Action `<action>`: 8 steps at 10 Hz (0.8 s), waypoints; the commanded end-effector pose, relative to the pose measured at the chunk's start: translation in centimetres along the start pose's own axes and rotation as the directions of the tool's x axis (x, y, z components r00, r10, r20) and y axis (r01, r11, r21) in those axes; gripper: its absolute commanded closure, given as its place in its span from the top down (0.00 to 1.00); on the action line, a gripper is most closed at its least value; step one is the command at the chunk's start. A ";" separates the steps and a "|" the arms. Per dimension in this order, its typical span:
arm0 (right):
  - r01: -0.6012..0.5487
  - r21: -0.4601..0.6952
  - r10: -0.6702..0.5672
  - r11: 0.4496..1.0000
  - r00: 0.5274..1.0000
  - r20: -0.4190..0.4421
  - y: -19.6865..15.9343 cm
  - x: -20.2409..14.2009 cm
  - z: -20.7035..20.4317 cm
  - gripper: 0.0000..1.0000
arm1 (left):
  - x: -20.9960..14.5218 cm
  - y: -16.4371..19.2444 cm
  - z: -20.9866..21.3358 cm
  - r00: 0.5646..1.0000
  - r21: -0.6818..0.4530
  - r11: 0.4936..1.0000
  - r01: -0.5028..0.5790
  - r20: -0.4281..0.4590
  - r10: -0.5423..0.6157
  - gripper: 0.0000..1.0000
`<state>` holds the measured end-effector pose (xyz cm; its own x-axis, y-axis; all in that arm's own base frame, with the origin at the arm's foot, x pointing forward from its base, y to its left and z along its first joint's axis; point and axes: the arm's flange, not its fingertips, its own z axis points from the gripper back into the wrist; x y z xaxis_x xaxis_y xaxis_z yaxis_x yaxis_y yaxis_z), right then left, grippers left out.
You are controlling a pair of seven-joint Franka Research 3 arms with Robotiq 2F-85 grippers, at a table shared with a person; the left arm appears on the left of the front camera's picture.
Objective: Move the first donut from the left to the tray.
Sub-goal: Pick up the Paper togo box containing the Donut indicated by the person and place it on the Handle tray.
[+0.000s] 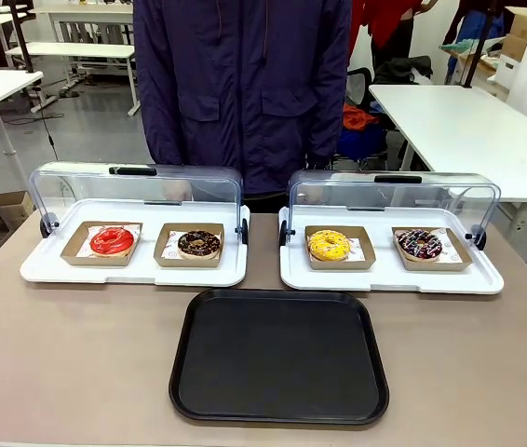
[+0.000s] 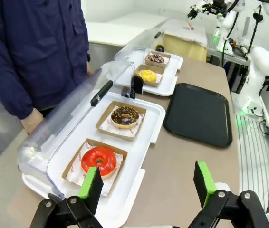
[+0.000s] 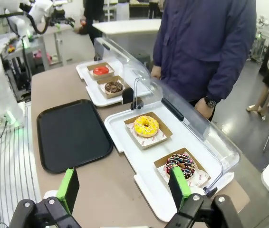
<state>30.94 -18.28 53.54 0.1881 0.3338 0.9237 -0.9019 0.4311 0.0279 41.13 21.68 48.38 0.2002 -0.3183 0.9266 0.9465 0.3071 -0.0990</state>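
- Left hand (image 2: 148, 179) open, fingers spread wide, gripping nothing.
- Right hand (image 3: 124, 183) open too, gripping nothing.
- Red donut (image 1: 112, 241) sits in cardboard holder (image 1: 74, 255) on white lidded tray (image 1: 49, 270), worktop's (image 1: 68, 363) far-left part.
- Black tray (image 1: 278, 358) at middle of near edge.

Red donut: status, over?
Left gripper open, right gripper open, both empty. Red donut in its holder on left white tray, lid up. Black tray ahead; nothing in the way.
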 end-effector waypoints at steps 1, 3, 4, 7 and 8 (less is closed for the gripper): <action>-0.037 -0.001 0.037 0.999 0.999 0.024 -0.2 0.4 0.2 1.00 | -0.2 -0.1 -0.8 0.998 -0.005 0.999 0.044 0.038 -0.043 1.00; -0.036 -0.004 0.036 0.999 0.999 0.023 -0.4 0.7 -0.6 1.00 | -0.4 0.1 -0.9 0.998 0.003 0.999 0.038 0.041 -0.038 1.00; -0.043 -0.008 0.043 0.999 0.999 -0.001 -0.4 0.7 -0.7 1.00 | -0.3 -0.5 -1.1 1.000 0.018 1.000 0.013 -0.004 -0.013 1.00; -0.011 -0.002 0.011 1.000 1.000 0.009 -0.2 0.5 -0.4 1.00 | -0.2 0.2 -0.6 1.000 -0.005 1.000 0.019 0.012 -0.019 1.00; -0.011 -0.002 0.011 1.000 1.000 0.009 -0.2 0.5 -0.4 1.00 | -0.2 0.2 -0.6 1.000 -0.005 1.000 0.019 0.012 -0.019 1.00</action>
<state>31.11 -17.85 53.55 0.2076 0.3413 0.9167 -0.8980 0.4381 0.0402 41.45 21.19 47.78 0.1829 -0.3161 0.9309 0.9498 0.3012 -0.0843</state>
